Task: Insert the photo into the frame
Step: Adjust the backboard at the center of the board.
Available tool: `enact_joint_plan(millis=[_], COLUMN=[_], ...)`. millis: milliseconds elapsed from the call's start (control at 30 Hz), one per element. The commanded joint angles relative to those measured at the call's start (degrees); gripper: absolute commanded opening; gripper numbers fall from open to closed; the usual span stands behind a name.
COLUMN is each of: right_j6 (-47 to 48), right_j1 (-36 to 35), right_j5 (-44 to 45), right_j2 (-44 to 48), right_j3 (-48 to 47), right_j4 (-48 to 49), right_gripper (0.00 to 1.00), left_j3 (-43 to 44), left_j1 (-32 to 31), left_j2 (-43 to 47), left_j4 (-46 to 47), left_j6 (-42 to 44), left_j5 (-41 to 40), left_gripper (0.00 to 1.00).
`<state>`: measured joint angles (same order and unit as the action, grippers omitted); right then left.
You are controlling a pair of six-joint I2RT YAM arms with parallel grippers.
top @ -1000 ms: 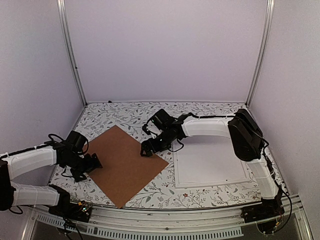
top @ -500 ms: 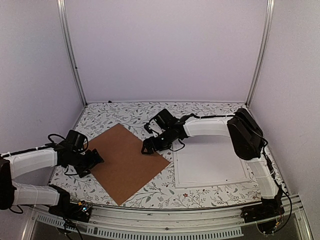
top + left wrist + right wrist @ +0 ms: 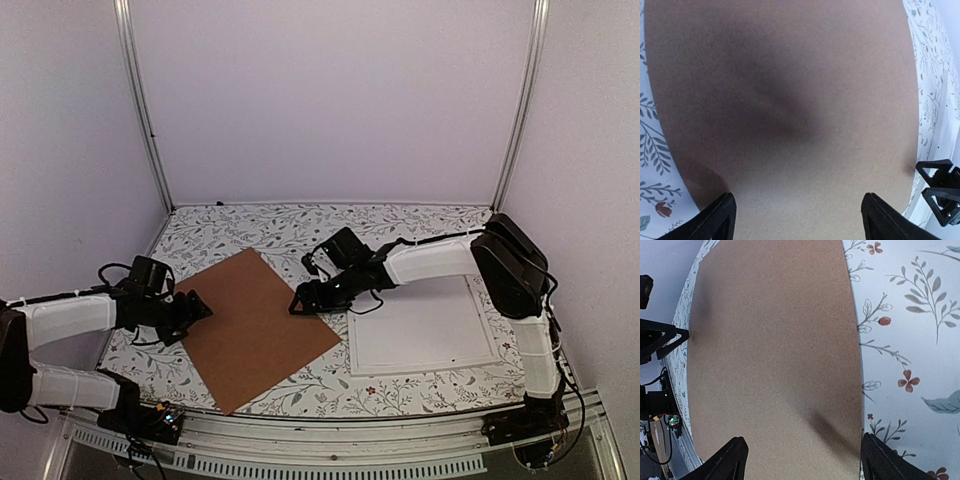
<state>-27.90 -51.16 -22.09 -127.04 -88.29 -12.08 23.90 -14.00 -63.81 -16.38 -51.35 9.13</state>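
The photo is not visible in any view. A plain brown backing board [image 3: 258, 325] lies flat at the centre left and fills both wrist views [image 3: 790, 100] [image 3: 775, 355]. The frame [image 3: 424, 330], a white-rimmed rectangle with a plain white inside, lies flat to its right. My left gripper [image 3: 192, 307] is open at the board's left edge, fingertips wide apart over the board [image 3: 797, 220]. My right gripper [image 3: 300, 303] is open at the board's right edge, one fingertip over the board and one over the cloth [image 3: 802, 460]. Neither holds anything.
The table has a white cloth with a leaf and flower print [image 3: 250, 230]. Metal posts [image 3: 140, 100] and white walls close in the back and sides. The right gripper shows in the left wrist view [image 3: 940, 192], and the left gripper in the right wrist view [image 3: 657, 340].
The left gripper has moved a little toward the back at the board's edge, and the right gripper has hardly moved. The board has turned slightly clockwise between them.
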Motion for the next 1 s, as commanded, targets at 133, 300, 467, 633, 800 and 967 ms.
enact_joint_plan(millis=[133, 300, 467, 633, 800, 967], right_j6=[-5.4, -3.7, -1.7, 0.3, 1.9, 1.7], right_j1=[-0.8, -0.6, 0.7, 1.5, 1.5, 1.5], right_j5=[5.0, 7.5, 7.2, 6.8, 4.5, 1.2], right_j2=[4.3, 3.3, 0.8, -1.5, -4.2, -6.3], right_j3=[4.2, 0.6, -2.9, -7.6, -11.6, -13.2], right_j4=[-3.3, -6.0, -7.6, -10.3, -13.2, -13.9], right_gripper=[0.89, 0.91, 0.92, 0.93, 0.93, 0.92], left_j3=[4.4, 3.8, 1.7, -1.0, -0.6, -1.4], left_j1=[2.8, 2.7, 2.8, 2.8, 2.7, 2.7], left_j2=[-6.6, -1.7, 2.9, 1.1, -3.6, -6.9], left_j4=[-3.4, -8.2, -10.7, -8.1, -5.8, 0.2], left_j6=[4.0, 3.5, 1.5, 1.0, 2.2, 2.9], left_j5=[-0.4, -4.1, -5.4, -5.2, -4.9, -1.6], left_gripper=[0.92, 0.93, 0.94, 0.94, 0.94, 0.92])
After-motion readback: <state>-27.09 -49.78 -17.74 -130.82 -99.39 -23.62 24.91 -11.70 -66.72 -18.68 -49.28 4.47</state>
